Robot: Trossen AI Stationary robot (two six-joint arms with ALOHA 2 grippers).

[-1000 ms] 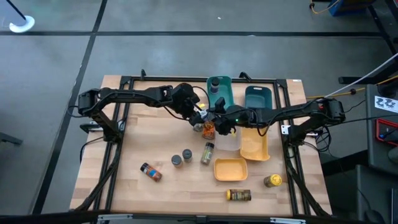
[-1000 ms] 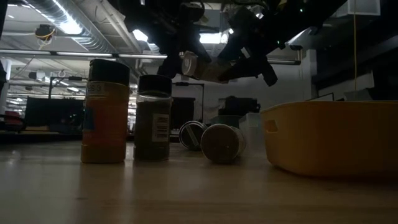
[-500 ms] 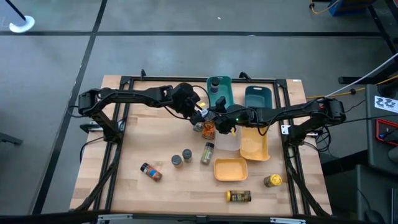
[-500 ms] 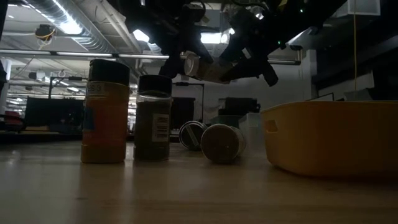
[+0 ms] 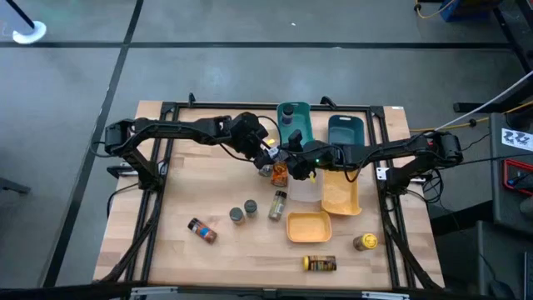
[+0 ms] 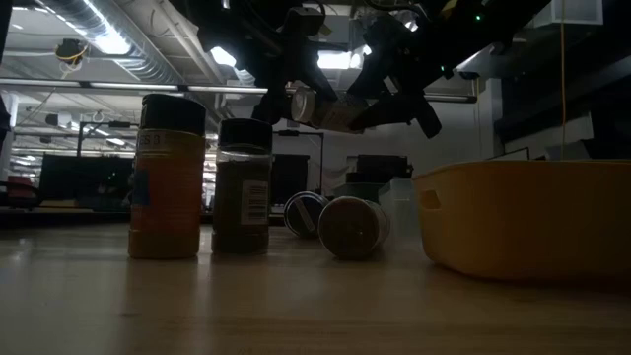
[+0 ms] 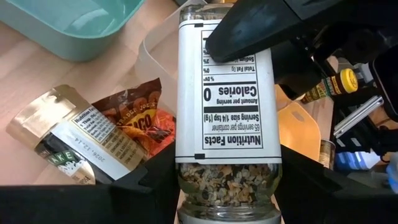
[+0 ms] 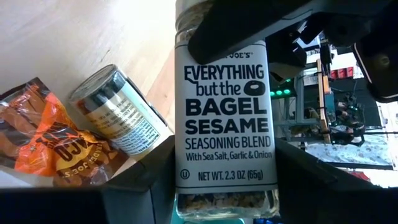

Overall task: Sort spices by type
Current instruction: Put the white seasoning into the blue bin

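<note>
We hold one jar, the bagel sesame seasoning blend (image 8: 221,124), in the air with both grippers, above the orange packets (image 7: 140,121) near the bench's far edge. The left gripper (image 5: 268,154) and right gripper (image 5: 293,162) each have fingers clamped on it: a handover, we judge. Next, one gripper must release so the other can carry the jar to its bin.

Clear glass seasoning jar (image 8: 221,118) with matt paper label, crinkled glossy foil packets (image 7: 134,121), pale wooden table (image 5: 216,258)
</note>
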